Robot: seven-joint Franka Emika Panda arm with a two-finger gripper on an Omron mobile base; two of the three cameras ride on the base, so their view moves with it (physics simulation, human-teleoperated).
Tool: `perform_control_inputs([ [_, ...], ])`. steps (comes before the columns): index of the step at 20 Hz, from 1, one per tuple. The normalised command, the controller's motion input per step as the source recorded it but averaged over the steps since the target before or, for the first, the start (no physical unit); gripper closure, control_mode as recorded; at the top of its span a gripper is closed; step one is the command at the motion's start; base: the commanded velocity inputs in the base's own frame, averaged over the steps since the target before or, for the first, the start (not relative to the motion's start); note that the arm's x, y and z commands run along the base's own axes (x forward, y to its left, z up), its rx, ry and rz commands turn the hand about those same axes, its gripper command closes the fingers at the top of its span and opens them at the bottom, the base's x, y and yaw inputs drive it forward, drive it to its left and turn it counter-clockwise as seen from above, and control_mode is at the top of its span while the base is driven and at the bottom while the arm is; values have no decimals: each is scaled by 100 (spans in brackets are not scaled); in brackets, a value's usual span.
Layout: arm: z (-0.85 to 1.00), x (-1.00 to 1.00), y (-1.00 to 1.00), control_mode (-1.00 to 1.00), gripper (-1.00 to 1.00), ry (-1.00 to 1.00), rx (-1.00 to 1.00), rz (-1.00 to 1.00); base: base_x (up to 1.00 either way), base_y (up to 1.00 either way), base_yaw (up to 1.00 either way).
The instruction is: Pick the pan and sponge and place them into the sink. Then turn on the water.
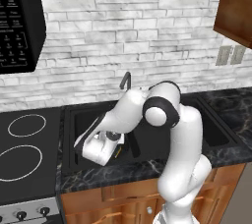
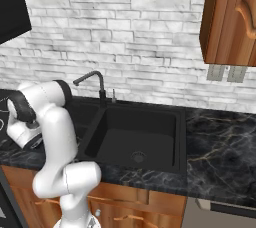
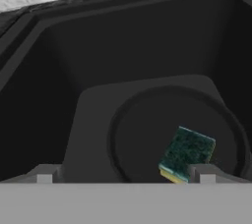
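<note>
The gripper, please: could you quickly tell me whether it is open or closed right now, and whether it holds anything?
Gripper: open and empty, over the sponge lying in the pan inside the sink.

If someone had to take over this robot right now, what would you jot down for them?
Gripper: open, empty, above the left basin of the matte black double-basin sink.
Round matte black pan: lying in that basin.
Small yellow sponge with dark green top: resting inside the pan, below the gripper.
Done: pan and sponge are in the sink.
Left: turn on the water at the slim black curved faucet; no stream is running.
</note>
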Motion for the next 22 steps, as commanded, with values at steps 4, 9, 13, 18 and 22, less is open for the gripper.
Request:
perform_control_inputs([
  [4, 34, -36, -6, -100, -100, -14, -3, 1, 0, 0, 0],
  [9, 31, -36, -17, -100, -100, -17, -3, 2, 0, 0, 0],
  [13, 30, -32, -27, -100, -100, -17, 0, 2, 0, 0, 0],
  [18, 29, -29, -28, -100, -100, -18, 0, 2, 0, 0, 0],
  [22, 28, -23, -28, -100, -100, -17, 0, 2, 0, 0, 0],
])
